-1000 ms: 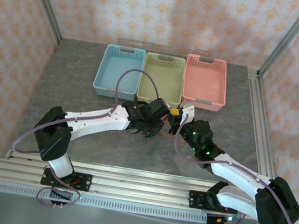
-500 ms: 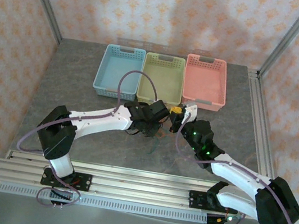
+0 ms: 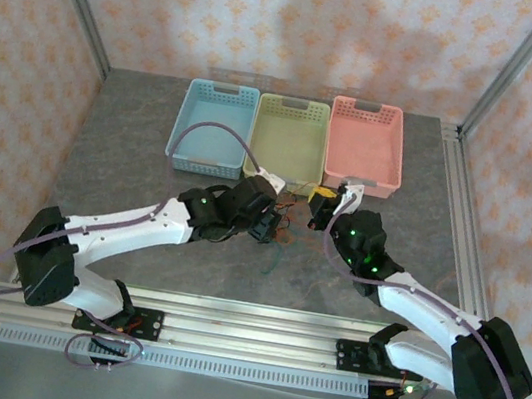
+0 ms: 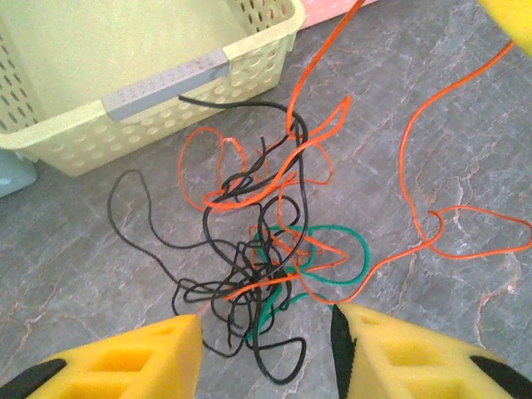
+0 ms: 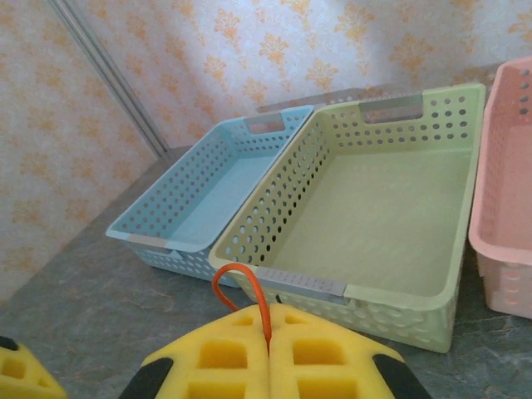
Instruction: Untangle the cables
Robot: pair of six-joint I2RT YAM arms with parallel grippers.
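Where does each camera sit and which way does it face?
Top external: above and behind, looking down on grey marbled table, left arm, right arm.
Left wrist: down onto tangled thin orange, black, green cables; left gripper open.
Right wrist: faces yellow-green perforated plastic basket; right gripper shut on orange cable.
Shared: both wrists see that basket.

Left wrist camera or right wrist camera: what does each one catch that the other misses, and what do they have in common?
Left wrist view, not the right: the tangle of orange, black and green cables lying on the grey table, with the left jaws standing apart at its near edge. Right wrist view, not the left: the whole blue basket, the patterned wall, and the right jaws pinched shut on an orange loop. Both: the green basket and some orange cable.
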